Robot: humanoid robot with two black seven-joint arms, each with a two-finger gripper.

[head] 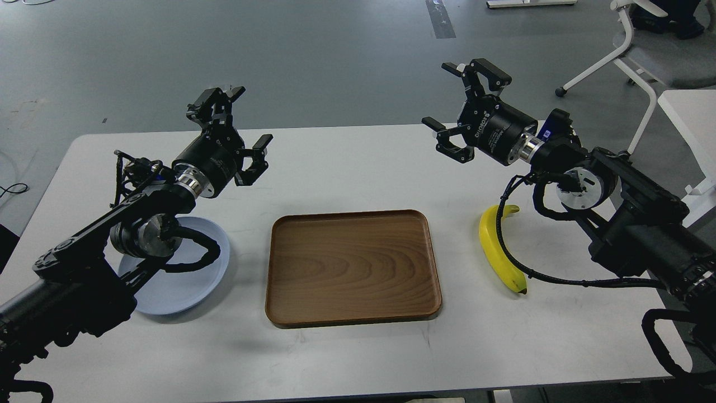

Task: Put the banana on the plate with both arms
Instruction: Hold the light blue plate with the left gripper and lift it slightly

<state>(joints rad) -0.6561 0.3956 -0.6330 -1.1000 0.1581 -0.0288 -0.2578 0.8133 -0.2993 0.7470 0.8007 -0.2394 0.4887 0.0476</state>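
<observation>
**Head view: banana and plate at opposite ends of the table, both grippers spread and empty**

The white table (347, 358) carries three things in a row; the brown wooden tray (352, 267) lies at the middle, nearer the front edge than the far edge, and is bare; the banana (494, 249) lies flat on the surface toward the right edge, just beside the tray's right side but not touching it, its greenish stem pointing toward the far edge and its dark tip toward the front edge; a black cable of the right arm crosses over it; the plate (190, 291) rests toward the left edge, left of the tray and apart from it, with the left arm's wrist and cable covering its far-left part.

The left gripper (238, 131) is raised above the table near the far edge, beyond the plate, its fingers (259, 157) spread wide with nothing between them; the right gripper (461, 106) is raised near the far edge on the right, beyond the banana and well apart from it, its fingers (447, 140) likewise parted and holding nothing; both grippers point away from the robot, toward the grey floor beyond the table.

A white-framed chair (643, 50) stands on the floor past the table's far right corner; the corner of a second white table (691, 120) shows at the right edge of the view.
</observation>
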